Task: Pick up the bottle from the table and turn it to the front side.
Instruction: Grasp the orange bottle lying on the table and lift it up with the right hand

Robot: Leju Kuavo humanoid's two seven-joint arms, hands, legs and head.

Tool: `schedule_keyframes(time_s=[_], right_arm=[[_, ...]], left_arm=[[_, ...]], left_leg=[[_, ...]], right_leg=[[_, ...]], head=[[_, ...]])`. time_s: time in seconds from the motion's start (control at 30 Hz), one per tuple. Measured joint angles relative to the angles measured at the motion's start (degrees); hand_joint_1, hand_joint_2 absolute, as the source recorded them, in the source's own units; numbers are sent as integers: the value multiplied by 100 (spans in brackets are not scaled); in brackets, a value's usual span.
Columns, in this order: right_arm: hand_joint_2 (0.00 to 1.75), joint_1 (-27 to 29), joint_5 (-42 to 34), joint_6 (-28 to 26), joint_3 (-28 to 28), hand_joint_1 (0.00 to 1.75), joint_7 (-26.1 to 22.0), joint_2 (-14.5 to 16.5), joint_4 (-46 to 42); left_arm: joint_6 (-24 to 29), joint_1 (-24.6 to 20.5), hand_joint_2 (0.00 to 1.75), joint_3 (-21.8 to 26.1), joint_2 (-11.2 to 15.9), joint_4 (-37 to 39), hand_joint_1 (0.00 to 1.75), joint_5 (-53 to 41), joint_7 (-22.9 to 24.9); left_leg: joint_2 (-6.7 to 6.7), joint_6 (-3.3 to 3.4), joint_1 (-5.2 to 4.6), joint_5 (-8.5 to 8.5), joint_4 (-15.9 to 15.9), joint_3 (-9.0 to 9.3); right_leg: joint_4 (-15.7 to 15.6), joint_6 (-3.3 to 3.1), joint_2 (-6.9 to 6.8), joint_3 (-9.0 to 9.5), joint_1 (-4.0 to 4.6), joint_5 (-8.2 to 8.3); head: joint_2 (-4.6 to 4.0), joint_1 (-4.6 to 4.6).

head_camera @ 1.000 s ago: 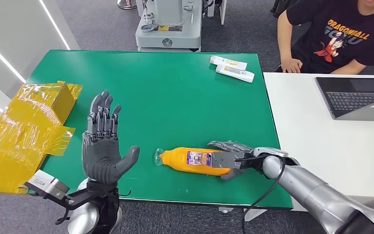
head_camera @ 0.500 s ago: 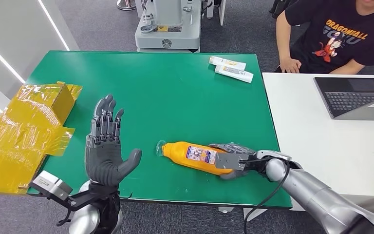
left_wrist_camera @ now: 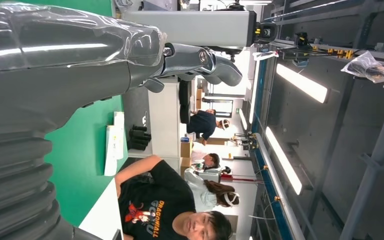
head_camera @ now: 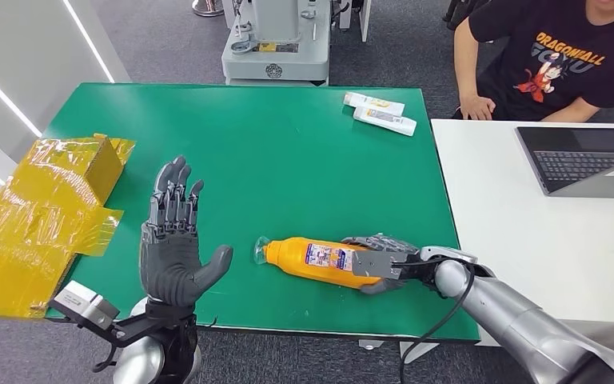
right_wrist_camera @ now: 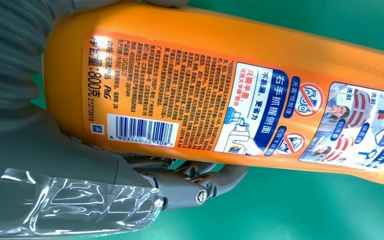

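An orange bottle (head_camera: 318,261) with a clear cap lies on its side near the front edge of the green table (head_camera: 288,160), cap end pointing left. My right hand (head_camera: 385,258) grips its base end, fingers along the far side and thumb on the near side. The right wrist view shows the bottle's (right_wrist_camera: 205,85) back label with barcode and small print facing the camera, held by my right hand (right_wrist_camera: 130,175). My left hand (head_camera: 172,252) is raised above the table's front left, palm up, fingers spread, holding nothing; its fingers (left_wrist_camera: 200,60) stretch out in the left wrist view.
A crumpled yellow box (head_camera: 40,208) lies at the table's left edge. Two white tubes (head_camera: 380,112) lie at the far right corner. A white table (head_camera: 528,232) with a laptop (head_camera: 588,160) adjoins on the right, where a person (head_camera: 560,56) sits. A grey machine (head_camera: 276,40) stands behind.
The bottle's cap end swung a little away from me, then came partway back, with my right hand still holding the base. My left hand has stayed raised and spread.
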Motion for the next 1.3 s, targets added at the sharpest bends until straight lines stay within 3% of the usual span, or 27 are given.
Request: schedule_keyframes(time_s=[0.17,0.57,0.67,0.8,1.0,1.13,1.3], right_arm=[[175,0,0,-7,-1,174,-16,1,0],[175,79,60,-389,-74,175,-187,8,4],[175,239,47,-1105,-311,175,-226,1,-133],[175,654,128,-2325,-1086,175,-155,-105,-809],[175,1764,421,-3534,-2114,175,-233,-179,-2077],[175,2274,511,-3882,-2494,175,-302,-176,-2698],[175,2389,591,-4025,-2661,175,-352,-98,-3003]], left_arm=[[16,0,175,0,0,1,0,9,-1],[133,30,175,0,0,74,0,83,-34],[204,32,175,0,0,86,0,115,-95],[282,35,175,0,1,90,0,129,-143],[286,-95,175,1,3,176,0,104,-193],[289,-322,175,0,29,268,0,40,-198],[304,-480,175,0,46,331,0,9,-197]], left_leg=[[0,0,0,0,0,0],[0,0,0,0,0,-1],[-6,1,-1,1,0,-5],[-13,2,-1,2,1,-9],[-17,4,-1,-6,-1,-16],[-10,3,-1,-8,-3,-20],[-8,3,-1,-6,-3,-18]], right_leg=[[0,0,0,0,0,0],[1,0,0,0,0,0],[1,0,-9,-2,0,0],[0,1,-18,-3,0,-1],[-3,10,-18,-8,0,-10],[-1,11,-14,-11,0,-11],[0,10,-12,-11,-1,-10]], head=[[0,0],[0,0],[0,-1],[0,-1],[0,0],[0,0],[0,0]])
